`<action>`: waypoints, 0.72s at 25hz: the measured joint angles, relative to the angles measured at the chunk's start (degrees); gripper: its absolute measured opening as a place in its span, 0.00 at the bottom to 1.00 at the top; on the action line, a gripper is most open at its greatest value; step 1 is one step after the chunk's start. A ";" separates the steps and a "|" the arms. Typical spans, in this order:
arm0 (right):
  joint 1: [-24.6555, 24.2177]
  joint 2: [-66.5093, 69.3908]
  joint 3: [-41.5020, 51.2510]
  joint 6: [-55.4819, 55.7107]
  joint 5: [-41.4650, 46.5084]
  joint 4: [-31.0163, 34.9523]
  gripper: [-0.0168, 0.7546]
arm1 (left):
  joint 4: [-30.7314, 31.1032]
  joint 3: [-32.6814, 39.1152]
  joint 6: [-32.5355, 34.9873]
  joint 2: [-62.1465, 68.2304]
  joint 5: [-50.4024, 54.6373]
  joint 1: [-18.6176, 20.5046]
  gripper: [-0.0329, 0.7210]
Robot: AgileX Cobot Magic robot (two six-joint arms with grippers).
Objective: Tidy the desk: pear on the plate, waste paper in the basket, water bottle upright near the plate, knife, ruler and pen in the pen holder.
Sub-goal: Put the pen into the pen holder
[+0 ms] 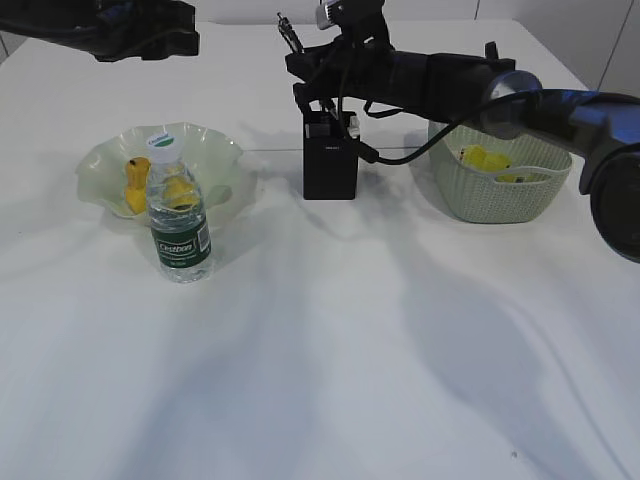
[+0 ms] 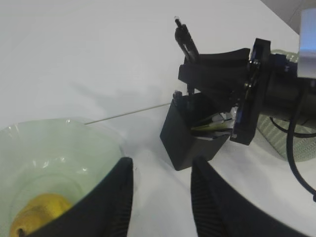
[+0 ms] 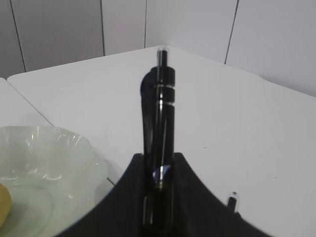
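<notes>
1 pen (image 3: 160,128) left, poised over the pen holder (image 1: 330,165)
Right pincer (image 2: 190,74) pinches the pen near-upright, the black holder directly below its lower tip; left pincer (image 2: 160,197) hangs spread and unladen by the plate (image 2: 54,153), farther off

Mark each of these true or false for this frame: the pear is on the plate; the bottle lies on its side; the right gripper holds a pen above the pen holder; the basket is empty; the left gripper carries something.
1. The pear is on the plate: true.
2. The water bottle lies on its side: false, it stands upright in front of the plate.
3. The right gripper holds a pen above the pen holder: true.
4. The basket is empty: false, yellow waste paper lies inside.
5. The left gripper carries something: false, its jaws are open and empty.
</notes>
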 joint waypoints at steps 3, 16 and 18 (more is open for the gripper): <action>0.00 1.28 -1.43 0.13 0.23 0.00 0.12 | 1.28 0.00 -1.58 0.00 -1.30 -0.77 0.41; 0.00 5.34 -6.24 0.48 0.23 0.00 0.12 | 12.77 0.00 -11.92 0.00 -4.83 -3.02 0.41; 0.00 5.86 -6.48 0.59 0.23 0.00 0.12 | 15.57 0.00 -14.28 0.00 -5.19 -3.02 0.41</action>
